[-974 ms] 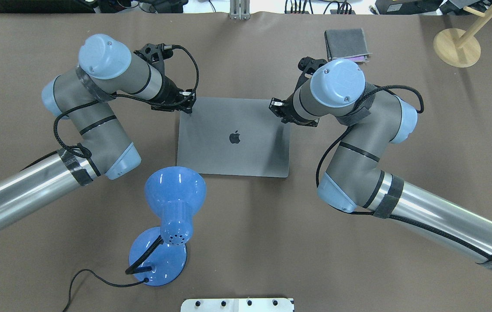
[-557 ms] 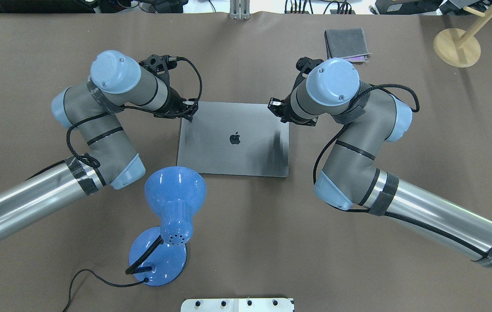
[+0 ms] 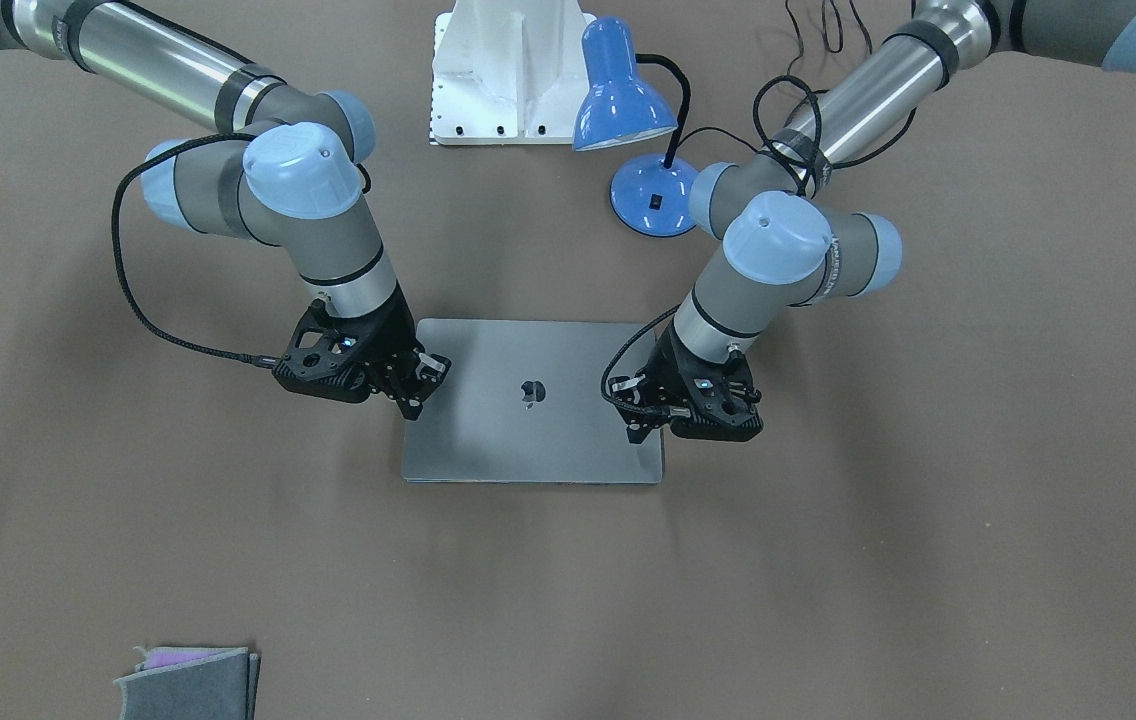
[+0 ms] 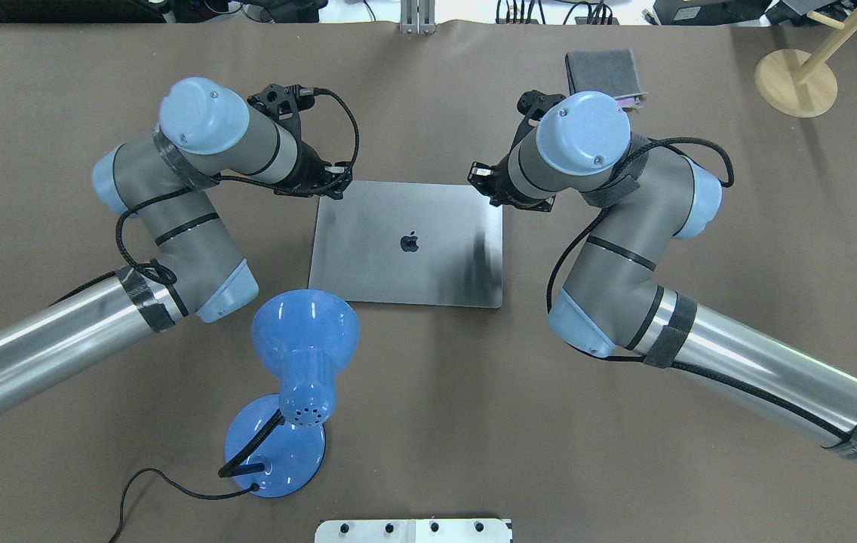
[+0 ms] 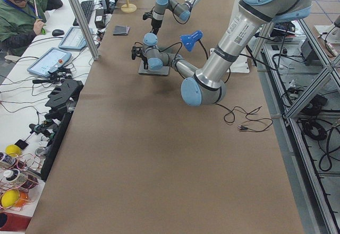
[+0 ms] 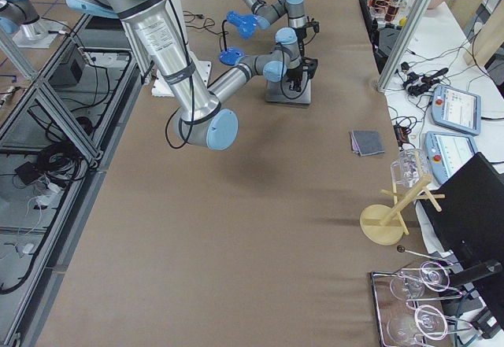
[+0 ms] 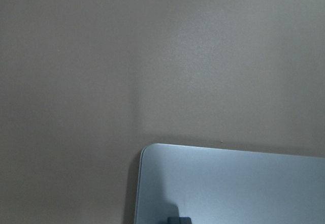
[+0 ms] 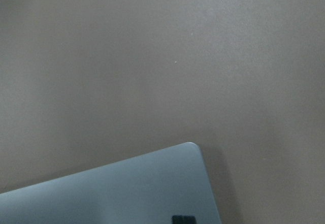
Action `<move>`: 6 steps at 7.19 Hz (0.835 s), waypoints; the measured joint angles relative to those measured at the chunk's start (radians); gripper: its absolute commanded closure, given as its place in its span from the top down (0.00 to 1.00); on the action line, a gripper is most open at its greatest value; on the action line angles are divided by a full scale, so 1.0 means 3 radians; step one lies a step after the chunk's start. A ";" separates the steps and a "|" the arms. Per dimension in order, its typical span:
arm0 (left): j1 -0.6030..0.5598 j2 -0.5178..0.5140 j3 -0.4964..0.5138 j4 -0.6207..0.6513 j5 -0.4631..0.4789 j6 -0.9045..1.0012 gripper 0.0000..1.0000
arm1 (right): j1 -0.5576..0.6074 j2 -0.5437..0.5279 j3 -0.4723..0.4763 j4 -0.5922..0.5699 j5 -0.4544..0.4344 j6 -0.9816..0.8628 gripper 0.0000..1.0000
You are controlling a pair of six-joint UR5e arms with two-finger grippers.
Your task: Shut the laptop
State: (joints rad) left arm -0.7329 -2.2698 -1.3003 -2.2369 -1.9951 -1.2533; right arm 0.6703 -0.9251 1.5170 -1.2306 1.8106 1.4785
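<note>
- Closest to the robot's base, a blue lamp [image 4: 305, 332] stands on the desk [image 4: 428, 437], its head just beside the left arm's elbow and near the laptop's near edge. A careless swing of that elbow could, I judge, tip the lamp onto the lid.
- Mid-desk, between the two arms, lies the laptop [image 4: 406, 243], its lid down flat or very nearly so. From these views I cannot tell whether it is fully seated.
- If it is not, lifting away now would leave the job short. Pressing harder on the corners could mark the metal or skid the laptop across the smooth desk.
- It is thin grey metal with rounded corners and a dark apple logo in the middle of the lid. The lid has a soft sheen, with a dark smear of reflection toward the robot's right. No keys or screen show.
- At the lid's far corners, the left fingers [image 3: 640, 425] and the right fingers [image 3: 415, 392] each point down over a corner. Both pairs look pressed together with nothing held. Whether they touch the lid I cannot tell.
- Farther off, toward the desk's far right, a grey cloth stack [image 4: 603, 75] and a wooden stand [image 4: 796, 81] sit well apart from the laptop.
</note>
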 measured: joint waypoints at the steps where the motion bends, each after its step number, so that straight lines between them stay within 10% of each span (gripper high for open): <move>1: -0.0115 0.0025 -0.0132 0.0082 -0.0199 0.0003 0.02 | 0.0089 -0.0012 0.0020 -0.0003 0.0104 -0.0101 0.00; 3: -0.0438 0.0243 -0.0612 0.0459 -0.0626 0.0299 0.98 | 0.0412 -0.0153 0.0099 -0.0034 0.0634 -0.0321 1.00; 6: -0.1038 0.0748 -0.1431 0.1290 -0.1159 0.1406 0.98 | 0.0774 -0.0591 0.0236 -0.0044 0.0819 -0.0758 1.00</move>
State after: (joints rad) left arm -1.0443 -2.0455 -1.7295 -1.8499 -2.3428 -0.8315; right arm 0.9025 -1.1024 1.5877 -1.2436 2.0561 1.2512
